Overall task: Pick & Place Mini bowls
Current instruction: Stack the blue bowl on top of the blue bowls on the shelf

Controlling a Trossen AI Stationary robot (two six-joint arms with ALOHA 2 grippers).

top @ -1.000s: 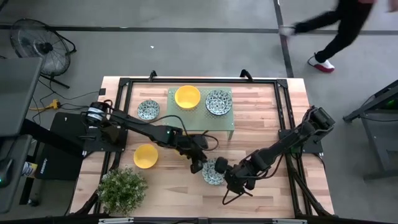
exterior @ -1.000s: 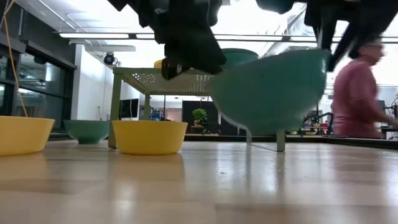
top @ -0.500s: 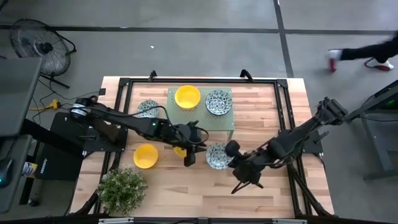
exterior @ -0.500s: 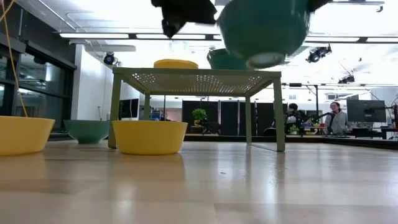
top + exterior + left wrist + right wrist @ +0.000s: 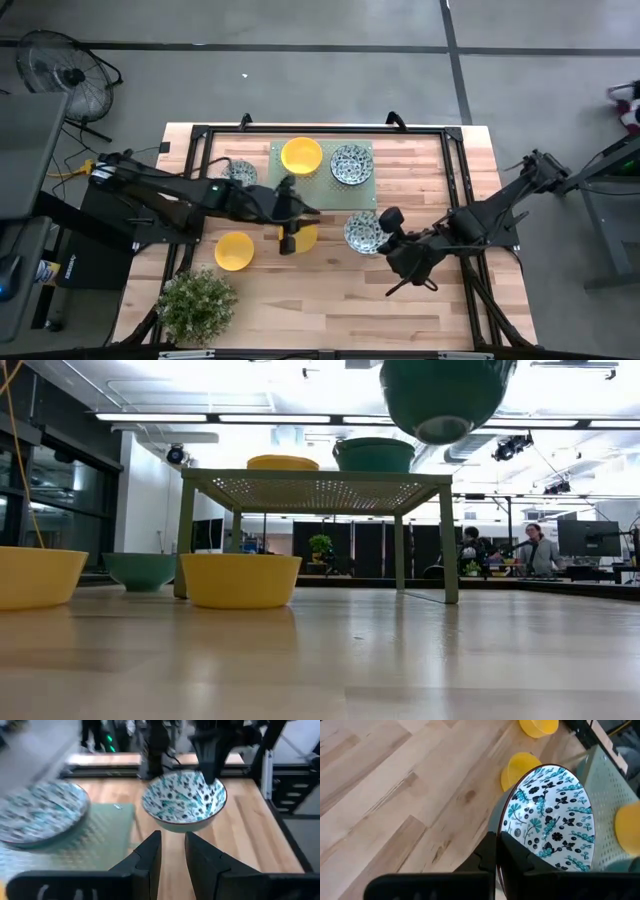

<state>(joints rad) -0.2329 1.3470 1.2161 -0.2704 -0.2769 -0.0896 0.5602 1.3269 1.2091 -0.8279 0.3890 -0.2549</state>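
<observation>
Seen from above, a leafy potted plant [image 5: 197, 301] is sitting at the near left corner of the wooden bench [image 5: 300, 305]. Just beyond it, 1 yellow bowl [image 5: 234, 250] is resting on the bench. To the right, the right gripper [image 5: 384, 236] is holding a blue-green patterned bowl [image 5: 362, 231] in the air, its fingers clamped tight on the bowl's rim, beside the near right corner of the pale green perforated stand [image 5: 322, 190]. In the low view this raised bowl [image 5: 443, 396] is hanging higher than the stand top [image 5: 315, 482]. In the right wrist view the 2 fingers are pinching the rim at the near edge of the bowl [image 5: 551, 818].

At mid bench, the left gripper [image 5: 290, 240] is hovering above a second yellow bowl [image 5: 304, 235], its fingers slightly parted and holding nothing. It is pointing towards the lifted bowl [image 5: 184, 801].

Farther back, a third yellow bowl [image 5: 301, 155] and another patterned bowl [image 5: 351, 164] are sitting side by side on the stand. A third patterned bowl [image 5: 238, 174] is resting on the bench just left of the stand, partly hidden by the left arm.
</observation>
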